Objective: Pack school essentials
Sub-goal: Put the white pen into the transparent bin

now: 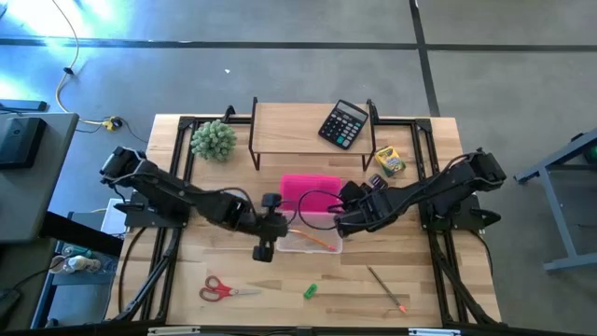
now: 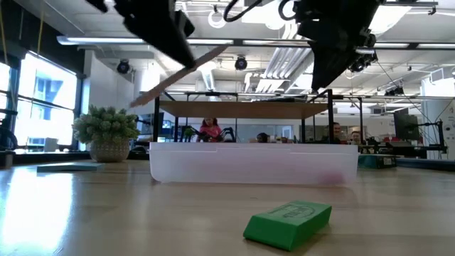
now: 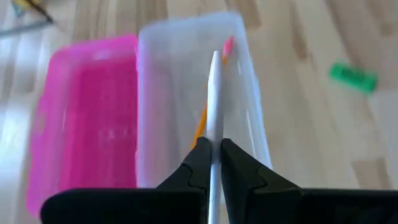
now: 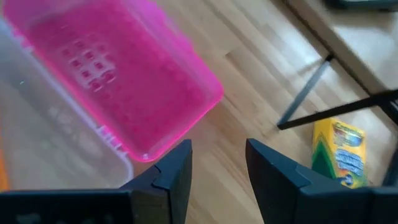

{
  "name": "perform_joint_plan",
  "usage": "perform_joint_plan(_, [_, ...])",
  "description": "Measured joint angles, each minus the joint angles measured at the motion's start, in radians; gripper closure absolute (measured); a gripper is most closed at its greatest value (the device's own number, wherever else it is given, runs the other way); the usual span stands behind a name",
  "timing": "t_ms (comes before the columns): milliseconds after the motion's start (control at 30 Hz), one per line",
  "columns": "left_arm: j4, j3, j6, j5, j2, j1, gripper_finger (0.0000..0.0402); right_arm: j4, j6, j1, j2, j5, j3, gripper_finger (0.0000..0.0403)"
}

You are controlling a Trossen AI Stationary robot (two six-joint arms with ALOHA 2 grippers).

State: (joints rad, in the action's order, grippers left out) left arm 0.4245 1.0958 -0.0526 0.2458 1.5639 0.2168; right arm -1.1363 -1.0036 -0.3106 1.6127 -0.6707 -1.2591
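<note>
A clear plastic box (image 1: 308,245) stands mid-table with its pink lid (image 1: 312,187) lying open on its far side. An orange pencil (image 3: 200,124) lies inside. My left gripper (image 3: 214,155) hovers at the box's left end, shut on a pale thin pencil (image 2: 181,71). My right gripper (image 4: 217,168) hangs open above the lid's right corner with nothing between its fingers. On the table lie red-handled scissors (image 1: 219,289), a green eraser (image 2: 288,222) and another pencil (image 1: 387,289) near the front, and a crayon box (image 4: 339,152) at the right rear. My left gripper pinches the pale pencil's shaft (image 3: 215,134) between its two fingers. The fingers slant down from the table's left and lie along the pencil, which sticks out past the fingertips over the box. The pencil is lifted clear and tilted, above the box's rim.
A wooden shelf riser (image 1: 312,126) on black legs spans the far side, with a black calculator (image 1: 343,123) on top. A fuzzy green plant ball (image 1: 214,140) sits at the far left. Bare wood lies between the box and the front items.
</note>
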Motion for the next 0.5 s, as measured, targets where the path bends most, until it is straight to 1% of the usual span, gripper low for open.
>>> perform_joint_plan(100, [-0.065, 0.000, 0.013, -0.055, 0.016, -0.026, 0.0397, -0.036, -0.042, 0.009, -0.017, -0.012, 0.000, 0.0261])
perform_joint_plan(267, [-0.133, 0.001, 0.057, -0.070, 0.054, -0.051, 0.0400, -0.064, -0.053, 0.023, -0.038, -0.014, -0.002, 0.0261])
perform_joint_plan(367, [-0.132, -0.001, 0.057, -0.105, 0.073, -0.062, 0.0401, -0.064, -0.053, 0.024, -0.042, -0.014, -0.002, 0.0261])
perform_joint_plan(500, [-0.060, 0.000, 0.052, -0.091, 0.074, -0.063, 0.0400, -0.066, -0.045, 0.022, -0.042, -0.005, -0.002, 0.0261])
